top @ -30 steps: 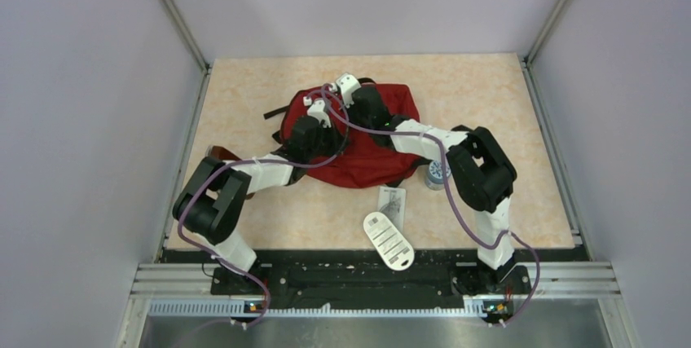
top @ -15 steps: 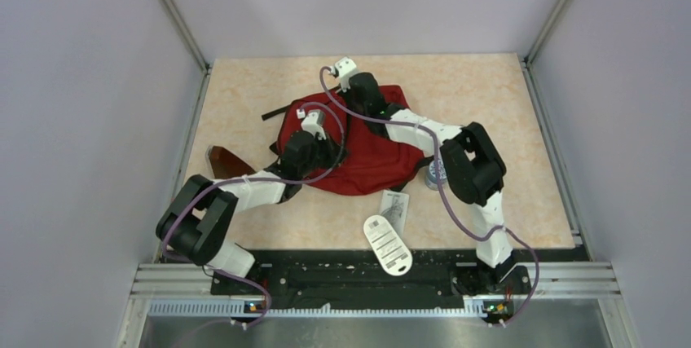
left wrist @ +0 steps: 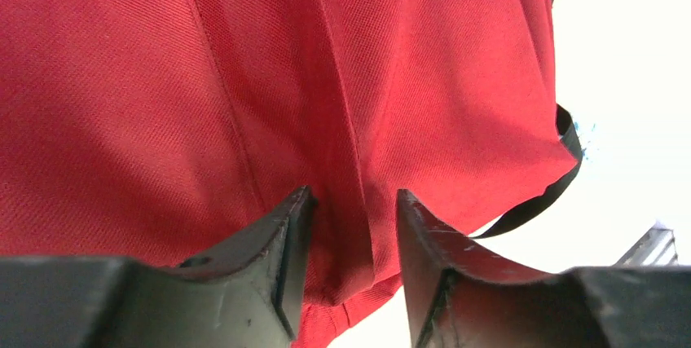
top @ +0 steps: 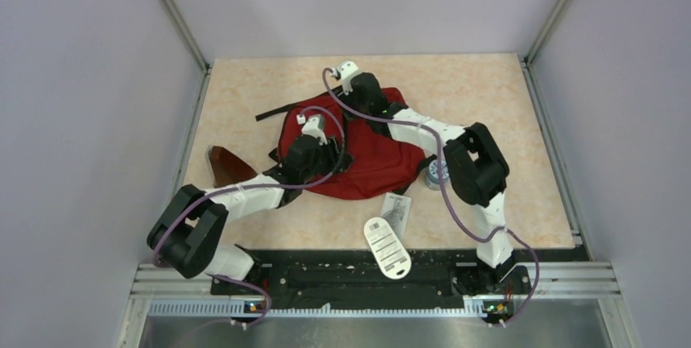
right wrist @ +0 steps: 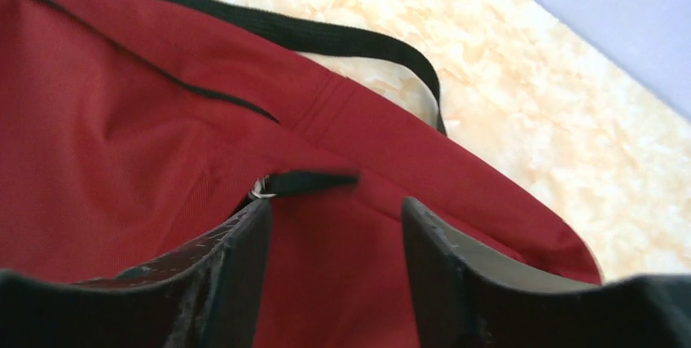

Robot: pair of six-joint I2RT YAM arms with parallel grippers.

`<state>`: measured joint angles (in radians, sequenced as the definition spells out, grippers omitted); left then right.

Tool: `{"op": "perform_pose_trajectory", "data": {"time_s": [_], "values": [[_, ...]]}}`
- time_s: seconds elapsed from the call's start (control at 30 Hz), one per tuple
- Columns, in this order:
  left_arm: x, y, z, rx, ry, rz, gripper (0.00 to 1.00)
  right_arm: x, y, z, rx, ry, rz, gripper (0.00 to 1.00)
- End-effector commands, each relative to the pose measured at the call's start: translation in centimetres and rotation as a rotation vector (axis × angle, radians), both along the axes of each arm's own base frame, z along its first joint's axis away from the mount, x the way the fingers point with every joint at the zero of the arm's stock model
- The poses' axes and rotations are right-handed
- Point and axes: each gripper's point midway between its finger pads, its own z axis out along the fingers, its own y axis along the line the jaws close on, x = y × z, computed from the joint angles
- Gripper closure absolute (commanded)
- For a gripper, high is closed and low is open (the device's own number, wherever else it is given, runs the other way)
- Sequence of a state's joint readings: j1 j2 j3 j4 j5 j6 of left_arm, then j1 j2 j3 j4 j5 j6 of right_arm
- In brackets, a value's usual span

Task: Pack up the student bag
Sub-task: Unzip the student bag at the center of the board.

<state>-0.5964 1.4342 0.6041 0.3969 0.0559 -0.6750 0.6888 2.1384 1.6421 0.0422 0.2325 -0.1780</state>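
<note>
The student bag (top: pixel 371 165), a red fabric backpack, lies flat in the middle of the table with a black strap (top: pixel 273 112) trailing off to its left. My left gripper (left wrist: pixel 354 193) is open and pressed low over the bag (left wrist: pixel 163 79), with a raised red seam fold running loosely between its fingers. Over the bag's far edge (right wrist: pixel 122 136), my right gripper (right wrist: pixel 336 201) is also open, with nothing but red cloth in the gap. A black zipper pull (right wrist: pixel 310 181) on a small metal ring lies just past its left fingertip.
A small brown triangular pouch (top: pixel 228 165) lies left of the bag. A white oblong tag (top: pixel 387 244) and a small printed card (top: pixel 396 208) lie in front of it. A grey-blue round object (top: pixel 436 173) peeks out beside the right arm's elbow.
Both grippers were shut and now stand open. The left elbow has swung out to the left, uncovering the brown pouch. The bag has settled flatter and shifted slightly.
</note>
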Motion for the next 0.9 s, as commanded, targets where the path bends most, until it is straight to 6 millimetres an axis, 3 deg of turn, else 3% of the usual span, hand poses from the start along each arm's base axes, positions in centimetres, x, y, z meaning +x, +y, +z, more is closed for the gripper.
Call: {"op": "perform_pose_trajectory", "data": {"time_s": [0.0,0.13,0.37,0.53,0.87], "values": [[1.0,0.6,3.5,0.010,-0.040,0.061,0.47,-2.4,-2.2,9.5,0.142,-0.072,-0.028,0.35],[2.7,2.1,5.0,0.042,-0.092,0.138,0.36,-5.2,-4.2,10.8,0.204,-0.016,-0.072,0.31],[7.1,4.7,5.4,0.039,-0.095,0.213,0.32,-9.2,-5.4,9.4,0.308,0.102,-0.113,0.31],[8.5,3.0,5.6,-0.015,-0.108,0.119,0.29,-11.0,-4.7,8.2,0.308,0.153,-0.110,0.33],[9.6,1.4,2.6,-0.011,-0.026,0.065,0.33,-12.5,-2.9,6.5,0.309,0.207,-0.087,0.35]]}}
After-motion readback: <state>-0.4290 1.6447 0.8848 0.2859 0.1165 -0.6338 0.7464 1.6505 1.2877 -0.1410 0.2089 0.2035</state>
